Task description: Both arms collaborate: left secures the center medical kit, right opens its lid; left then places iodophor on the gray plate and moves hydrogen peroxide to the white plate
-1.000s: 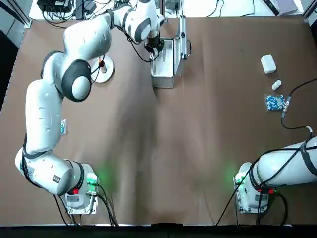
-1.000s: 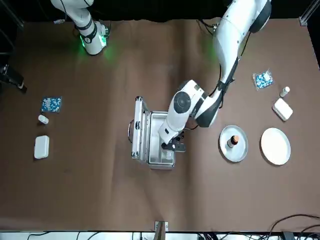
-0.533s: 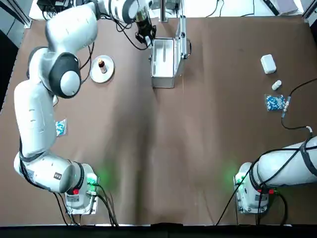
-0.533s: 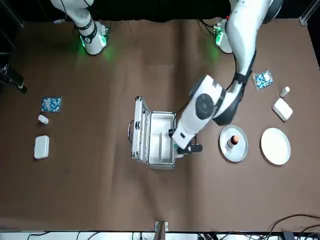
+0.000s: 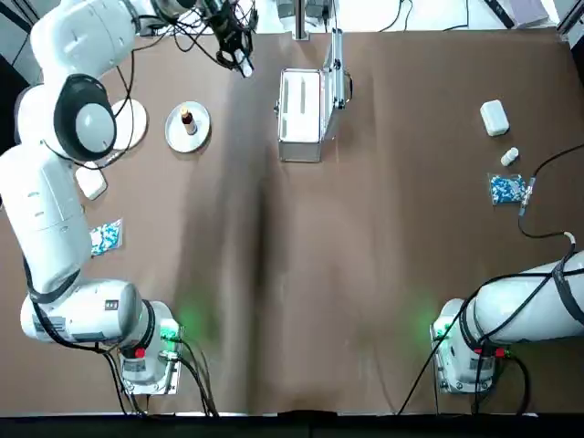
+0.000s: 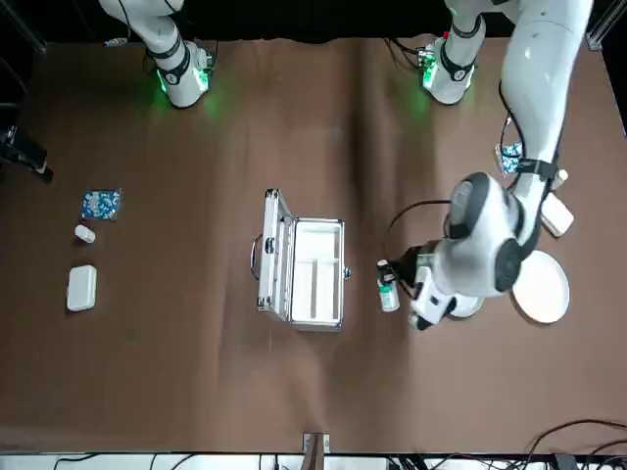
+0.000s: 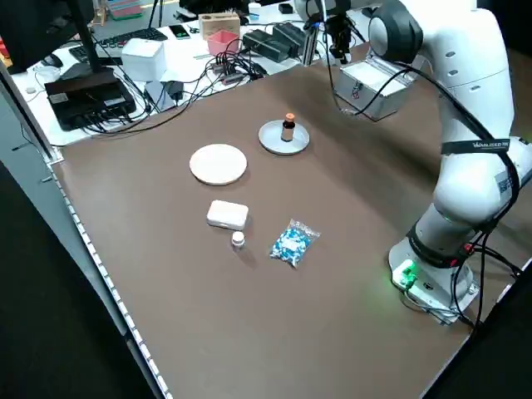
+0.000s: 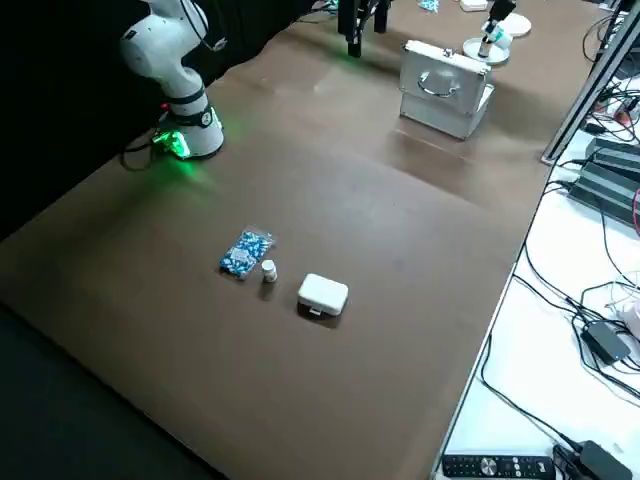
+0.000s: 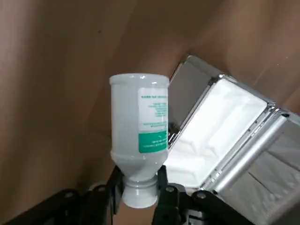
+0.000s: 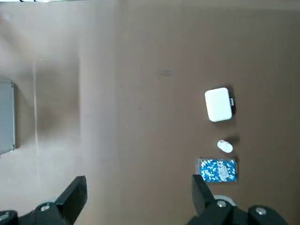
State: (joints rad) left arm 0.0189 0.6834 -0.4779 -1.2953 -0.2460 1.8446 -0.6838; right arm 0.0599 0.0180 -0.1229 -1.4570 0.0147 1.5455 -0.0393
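Front view, right of centre: left gripper closed on the neck of the hydrogen peroxide. We should carry it level above the iodophor, lower squarely over the white plate, release only once seated. Right gripper parked, lower edge of right wrist view, wide apart, empty. Label: white-green, print illegible; no brand readable.

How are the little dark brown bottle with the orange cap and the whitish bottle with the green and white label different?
The dark brown bottle stands on a round plate, while the whitish bottle is up in the left gripper. The brown one is dark; the whitish one is pale and cloudy. Both are small bottles.
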